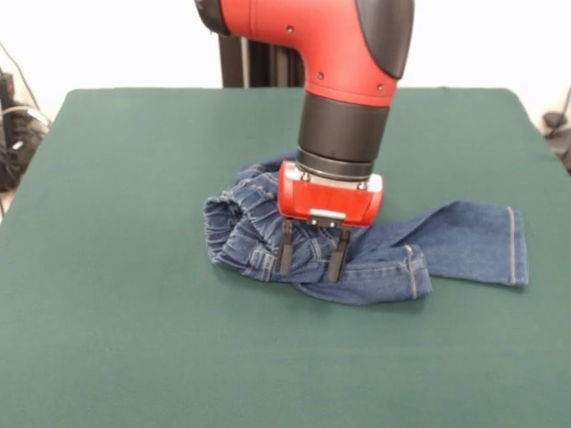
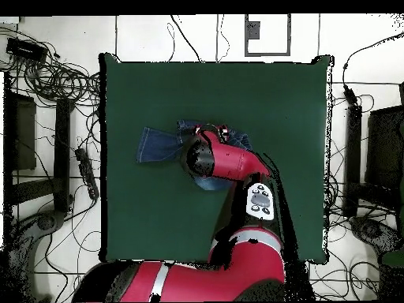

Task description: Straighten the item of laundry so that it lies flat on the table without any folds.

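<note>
Denim jeans [image 1: 375, 250], blue and crumpled, lie mid-worktop [image 1: 134, 339] with their long axis running sideways, bunched waistband just beside the red arm's hand [image 1: 310, 260], its black fingers parted, grasping nothing.

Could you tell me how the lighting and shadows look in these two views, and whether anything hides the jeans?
Front view: even, soft light, no glare on the table; only a faint shadow under the jeans; the open gripper stands in front of the jeans. Overhead view: flat lighting too, but the arm covers much of the jeans, leaving mainly one leg visible.
</note>
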